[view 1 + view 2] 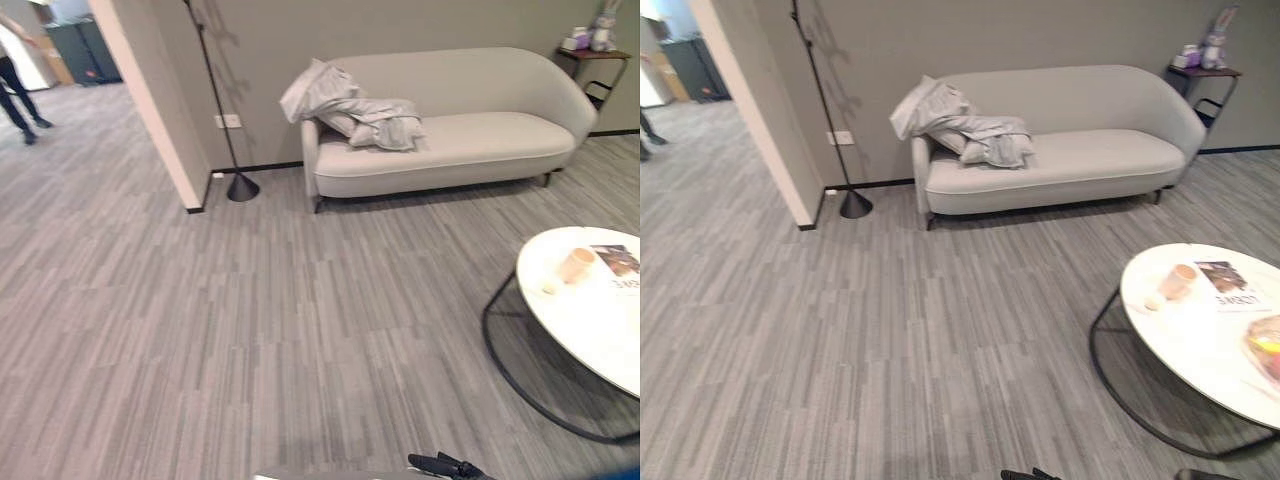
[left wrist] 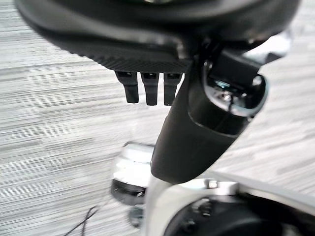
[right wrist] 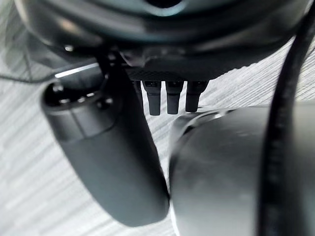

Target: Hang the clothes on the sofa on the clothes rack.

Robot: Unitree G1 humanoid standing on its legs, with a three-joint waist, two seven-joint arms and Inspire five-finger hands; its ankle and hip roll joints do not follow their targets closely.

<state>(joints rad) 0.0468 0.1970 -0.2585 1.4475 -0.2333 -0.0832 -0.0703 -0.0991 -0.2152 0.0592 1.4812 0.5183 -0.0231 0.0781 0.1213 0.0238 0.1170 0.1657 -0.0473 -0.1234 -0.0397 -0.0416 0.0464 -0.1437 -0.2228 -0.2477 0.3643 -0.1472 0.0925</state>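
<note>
A: Where's the clothes [image 1: 352, 112] rn?

B: Crumpled pale grey heap on the left end of the sofa [image 1: 500, 140], partly draped over that armrest & up the backrest. Sofa sits vs the far wall, well apart from the robot. Neither hand is anywhere near it.

A: Hands?

B: Left hand [image 2: 147, 88]: in its wrist view fingers hang straight, thumb [image 2: 189, 132] sticks out relaxed, nothing in it, just striped grey floor [image 1: 200, 330] behind. Right hand [image 3: 167, 96]: same deal in its own wrist view, fingers straight, thumb [image 3: 110, 157] loose, holding nothing. Dark fingertips poke in at the bottom edge of the left eye view [image 1: 445, 466], low & close to the body.

A: Rack?

B: Thin black pole w/ cone base [image 1: 241, 187] stands just left of the sofa, beside a wall corner. Top is cut off, so can't tell if that's the rack or a lamp.

A: Anything diff btwn the eye views?

B: Left eye shows a person's legs [image 1: 18, 105] far back left in the corridor. Right eye shows more of the round white table [image 1: 1200, 345] at right: cup [image 1: 1181, 281], a booklet [image 1: 1225, 285], plus smth yellow-red at its edge [image 1: 1265, 350]. Small side table [image 1: 1205, 72] w/ bits on top behind the sofa's right end.
</note>
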